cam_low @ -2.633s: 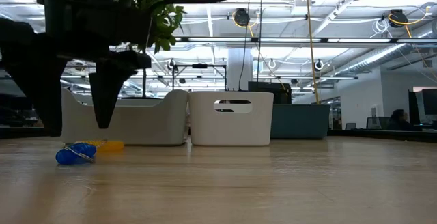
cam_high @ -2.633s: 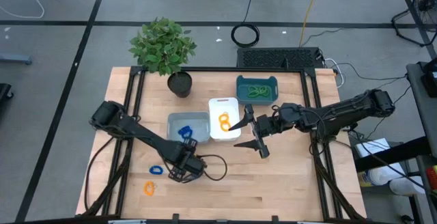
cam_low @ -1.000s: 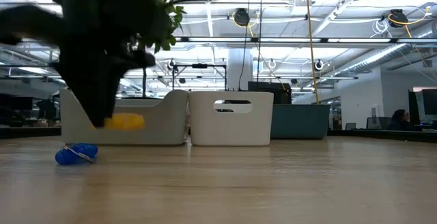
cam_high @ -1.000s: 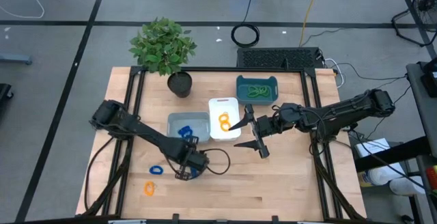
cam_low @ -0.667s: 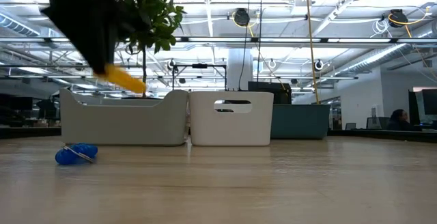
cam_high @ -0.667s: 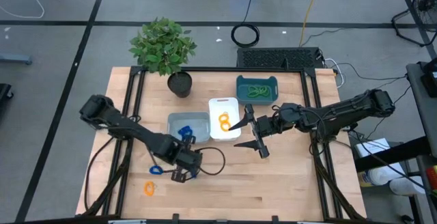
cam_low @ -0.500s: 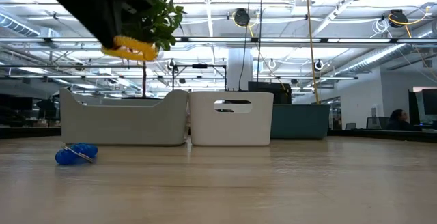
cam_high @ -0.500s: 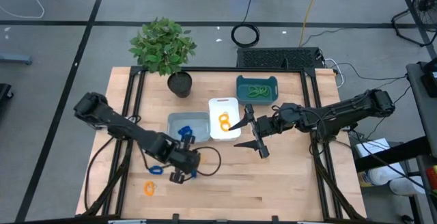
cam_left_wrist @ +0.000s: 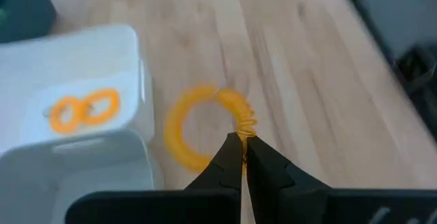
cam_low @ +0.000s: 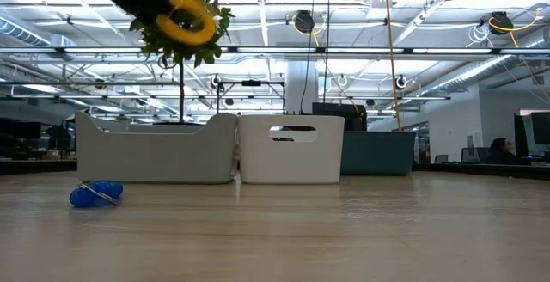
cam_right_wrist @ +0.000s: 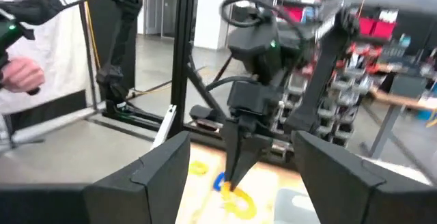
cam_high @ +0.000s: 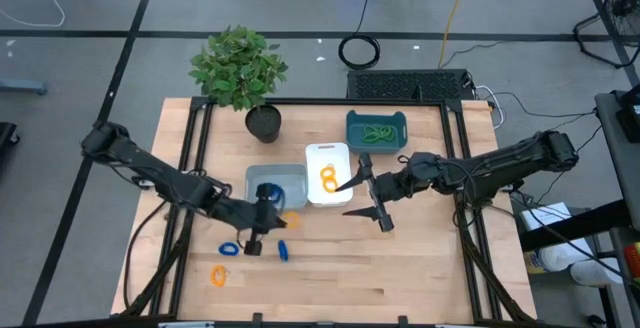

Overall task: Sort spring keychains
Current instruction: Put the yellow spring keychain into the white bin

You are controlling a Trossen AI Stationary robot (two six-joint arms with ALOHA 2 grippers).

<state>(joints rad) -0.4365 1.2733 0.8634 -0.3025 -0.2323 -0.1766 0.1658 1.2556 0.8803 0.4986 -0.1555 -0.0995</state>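
Observation:
My left gripper (cam_high: 274,215) hangs high over the table, just in front of the grey tray (cam_high: 258,175), shut on an orange spring keychain (cam_left_wrist: 205,134). The low view shows that loop (cam_low: 191,21) well above the trays. The grey tray holds blue keychains (cam_high: 270,194), the white tray (cam_high: 327,150) orange ones (cam_high: 328,177), and the teal tray (cam_high: 352,128) green ones (cam_high: 379,132). Two blue keychains (cam_high: 228,249) (cam_high: 283,251) and an orange one (cam_high: 218,276) lie flat on the wood. My right gripper (cam_high: 367,196) waits open beside the white tray. My left gripper pinches one spot of the orange loop's coil (cam_left_wrist: 244,124) between its two shut fingertips (cam_left_wrist: 232,157). The fingers come at it slanting down from above. The rest of the loop reaches out beyond the fingertips, lifted clear of the table and the trays.
A potted plant (cam_high: 240,68) stands at the far left corner of the table. A black cable coil (cam_high: 359,51) lies on the floor beyond it. Bare wood stretches along the near edge and at the right (cam_high: 400,278). A person's hand (cam_right_wrist: 20,74) shows in the room.
My left gripper has risen from the table, shut on the orange keychain, and moved toward the far edge and the trays. The keychain went from table height to well above the trays. A blue keychain now shows on the wood where the gripper was.

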